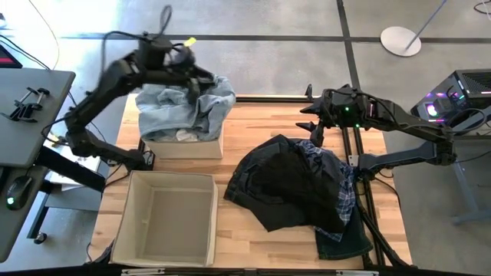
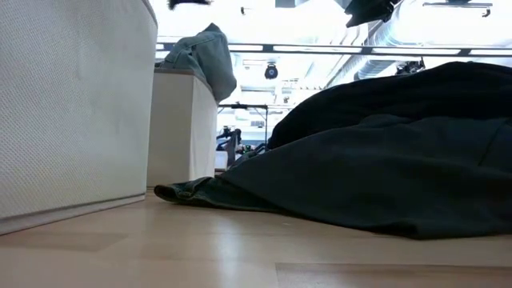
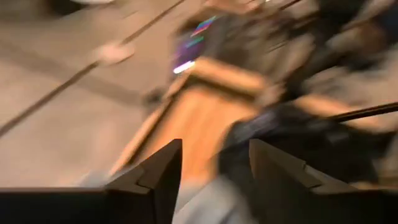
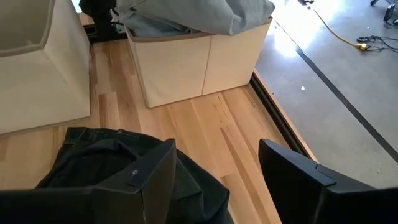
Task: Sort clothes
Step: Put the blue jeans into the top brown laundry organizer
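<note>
Hovering with fingers spread and empty, the right gripper sits just beyond the far edge of the dark clothes pile, nearer than the left gripper, which is spread above the filled far bin.

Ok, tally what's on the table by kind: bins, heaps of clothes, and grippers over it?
Fabric bins: 2, the far bin stuffed with pale denim, the near bin with nothing visible inside.
Loose heaps of dark clothes: 1.
Grippers: 2, the left gripper and the right gripper.
Total: 5.
</note>
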Robot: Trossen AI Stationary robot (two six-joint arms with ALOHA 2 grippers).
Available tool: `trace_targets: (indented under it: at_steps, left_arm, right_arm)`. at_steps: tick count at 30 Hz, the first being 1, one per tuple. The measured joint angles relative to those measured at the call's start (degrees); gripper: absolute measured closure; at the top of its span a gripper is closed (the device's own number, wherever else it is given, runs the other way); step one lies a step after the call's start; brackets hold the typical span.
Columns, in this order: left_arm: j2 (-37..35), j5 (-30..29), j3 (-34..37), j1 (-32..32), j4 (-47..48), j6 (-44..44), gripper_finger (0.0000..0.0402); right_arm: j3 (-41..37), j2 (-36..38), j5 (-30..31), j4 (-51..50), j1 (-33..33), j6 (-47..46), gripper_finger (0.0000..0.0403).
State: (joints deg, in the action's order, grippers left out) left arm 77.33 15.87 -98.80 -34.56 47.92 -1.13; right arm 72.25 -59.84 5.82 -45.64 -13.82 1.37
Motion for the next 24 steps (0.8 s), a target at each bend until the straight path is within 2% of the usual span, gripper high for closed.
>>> trace_targets:
  at_steps: [2, 3, 5, 11, 14, 18, 21, 24]
  left_arm:
    - [1.2, 6.0, 3.8, 2.4, -8.9, 1.5, 0.0245]
    - [2.1, 6.6, 5.5, 3.5, -11.3, 2.3, 0.0255]
    - [4.4, 3.4, 7.6, 5.4, -11.8, 2.8, 0.0280]
    - [9.9, -24.7, 7.9, 5.5, 6.9, 0.6, 0.0355]
    - [11.3, -33.1, 7.8, 3.9, 15.5, 1.8, 0.0384]
    - [12.4, -33.7, 8.3, 0.2, 22.9, 3.8, 0.0398]
    - [12.6, -32.8, 12.2, -2.1, 20.8, 4.7, 0.0399]
    - [12.6, -28.1, 18.7, -4.2, 16.0, 5.1, 0.0401]
  right_arm:
    - [0.0, -0.2, 0.0, 0.0, 0.0, 0.1, 0.0185]
    - [0.0, -0.3, 0.0, -0.2, 0.0, 0.1, 0.0185]
    - [0.0, -0.5, 0.0, -0.6, 0.0, 0.1, 0.0185]
    - [0.0, -1.0, 0.0, -3.4, 0.0, -0.1, 0.0185]
    - [0.0, -1.2, 0.0, -3.5, 0.0, -0.9, 0.0185]
    - [0.0, -1.3, 0.0, -3.5, 0.0, -1.2, 0.0185]
    - [0.0, -1.4, 0.0, -3.5, 0.0, -1.2, 0.0185]
    - [0.0, -1.4, 0.0, -3.5, 0.0, -1.2, 0.0185]
